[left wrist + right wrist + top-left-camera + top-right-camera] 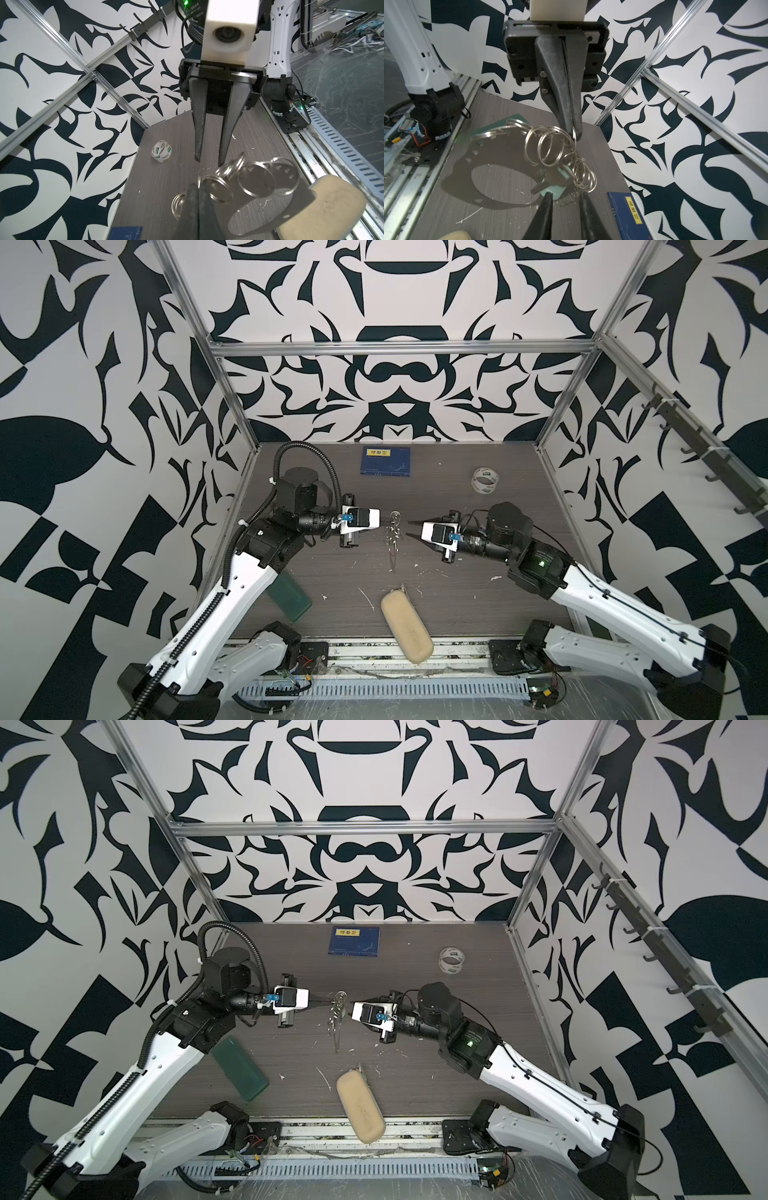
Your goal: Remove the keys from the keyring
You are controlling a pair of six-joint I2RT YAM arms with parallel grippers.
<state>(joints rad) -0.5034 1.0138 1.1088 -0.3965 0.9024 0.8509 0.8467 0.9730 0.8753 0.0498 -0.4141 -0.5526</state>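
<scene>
The keyring (394, 531) is a tangle of thin, bright wire split rings, some wide and some small and tightly coiled, joined to a flat dark loop with a broad oval opening and a few small holes along its band. Among the rings hang the keys (554, 191): silvery blades with smooth, pale mint, round-cornered head covers. The bunch hangs in the air over the middle of the bench (457, 593), a dark grey wood-grain surface flecked with white debris.

The left gripper (575, 133) points level across the bench, its tapered black, matte fingers pressed together on one wire ring at the top of the bunch. The right gripper (209, 161) faces it from the opposite side, also level, with its fingers apart. Their tips stand just beside the rings, and in the right wrist view one tip sits at the edge of a key cover; I cannot tell whether it touches. Both forearms reach inward from the near corners.

A clear printed tape roll (164, 158) and a blue book (627, 214) lie farther back. A beige rounded case (407, 626) and a green case (241, 1069) lie nearer.
</scene>
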